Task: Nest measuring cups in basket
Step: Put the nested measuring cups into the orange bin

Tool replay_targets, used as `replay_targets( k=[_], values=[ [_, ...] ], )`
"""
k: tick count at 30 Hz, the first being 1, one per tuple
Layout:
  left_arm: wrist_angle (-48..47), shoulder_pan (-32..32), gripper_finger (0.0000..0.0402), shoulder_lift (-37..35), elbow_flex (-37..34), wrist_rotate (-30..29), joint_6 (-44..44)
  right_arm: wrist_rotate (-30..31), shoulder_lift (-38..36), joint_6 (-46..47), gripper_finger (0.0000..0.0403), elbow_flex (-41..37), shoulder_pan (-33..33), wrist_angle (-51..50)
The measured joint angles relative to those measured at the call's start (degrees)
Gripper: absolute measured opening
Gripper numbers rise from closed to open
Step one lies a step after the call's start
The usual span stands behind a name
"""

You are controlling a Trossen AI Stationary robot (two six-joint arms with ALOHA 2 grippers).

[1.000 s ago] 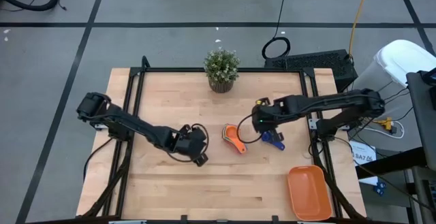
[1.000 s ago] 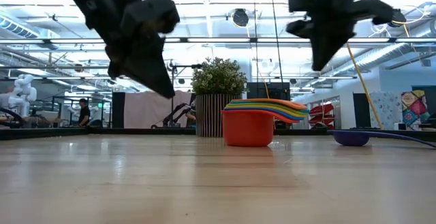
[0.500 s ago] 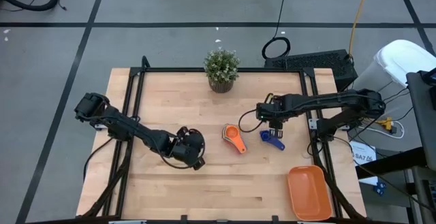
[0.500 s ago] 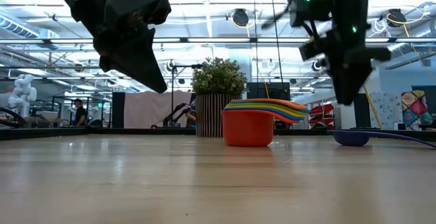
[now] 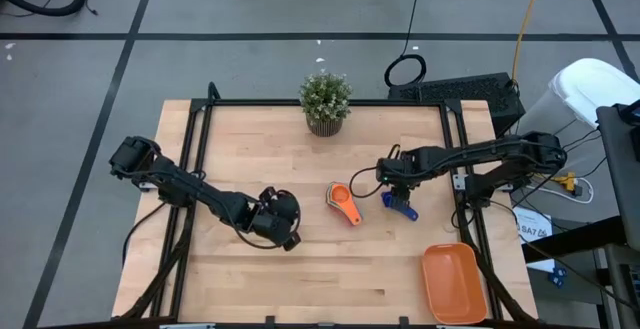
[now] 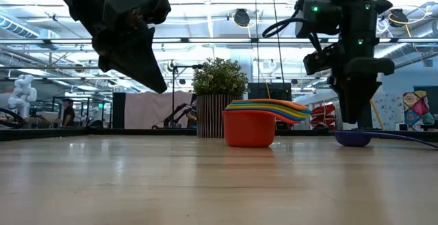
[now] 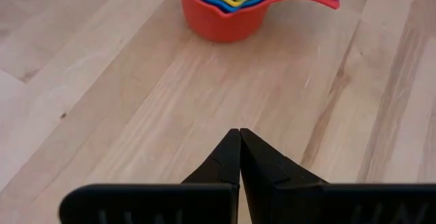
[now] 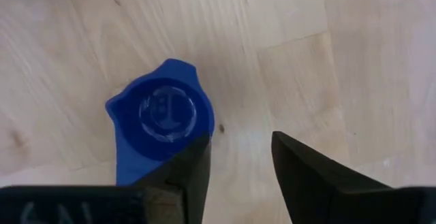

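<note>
- Most measuring cups sit nested in one stack (image 5: 342, 201) mid-tabletop (image 5: 300, 269); a lone blue cup (image 8: 162, 120) lies beside it, and the basket (image 5: 455, 285) at the near right corner holds nothing.
- The right pincer (image 8: 238, 157) hangs over that blue cup, fingers parted narrowly.
- The left pincer (image 7: 239, 157) hovers closed, facing the stack.
</note>
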Motion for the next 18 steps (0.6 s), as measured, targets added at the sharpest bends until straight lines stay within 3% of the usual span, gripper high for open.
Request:
replay_targets(
  k=[8,18],
  values=[
    [0.0,-0.7,0.0008,0.0,0.0,0.0,-0.7,0.0,0.0,2.0,0.0146,-0.8,0.0,2.3],
    [-0.2,-2.1,0.0008,0.0,0.0,-1.2,-2.1,0.0,0.0,2.1,0.0179,-0.8,0.0,2.6]
  ],
)
